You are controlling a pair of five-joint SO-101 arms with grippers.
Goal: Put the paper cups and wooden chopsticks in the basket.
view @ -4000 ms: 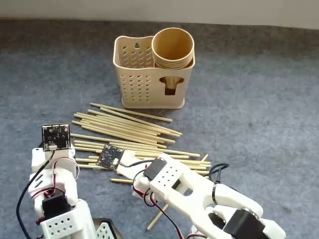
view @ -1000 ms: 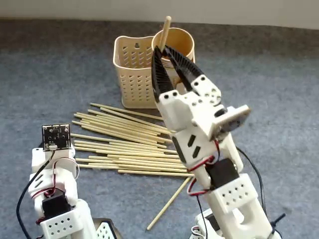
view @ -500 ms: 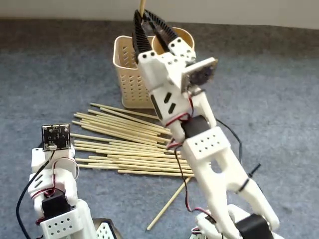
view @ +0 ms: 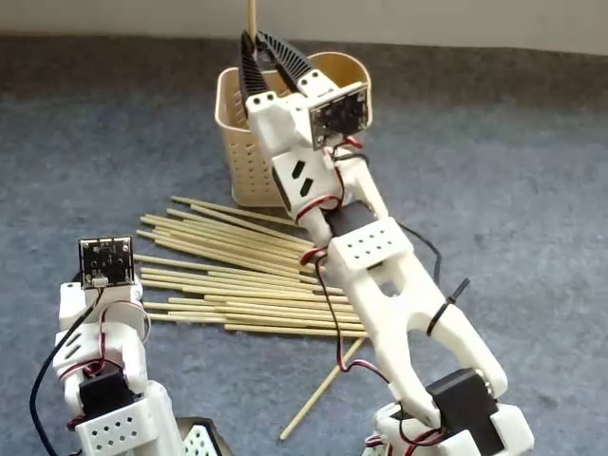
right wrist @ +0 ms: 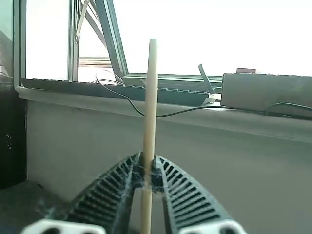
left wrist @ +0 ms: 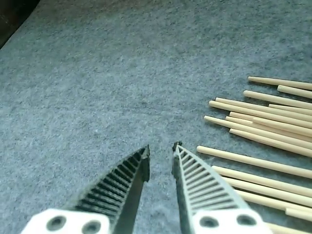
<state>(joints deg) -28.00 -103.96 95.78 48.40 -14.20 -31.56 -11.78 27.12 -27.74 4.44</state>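
- My right gripper (view: 255,40) rose over the beige slotted plastic basket (view: 249,142), clamped on one upright pale wooden chopstick (right wrist: 151,97).
- My left gripper (left wrist: 161,148) idled, parted and empty.
- Release looked next; the chopstick pile (view: 237,271) was left to clear.

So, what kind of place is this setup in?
Probably a workroom or lab, though I cannot be sure: a grey carpet-like mat serves as the work surface, and behind it are a bright window and a sill carrying a grey box.

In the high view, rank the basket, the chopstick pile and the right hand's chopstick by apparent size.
1. chopstick pile
2. basket, partly behind the right arm
3. held chopstick, cut off at the top edge
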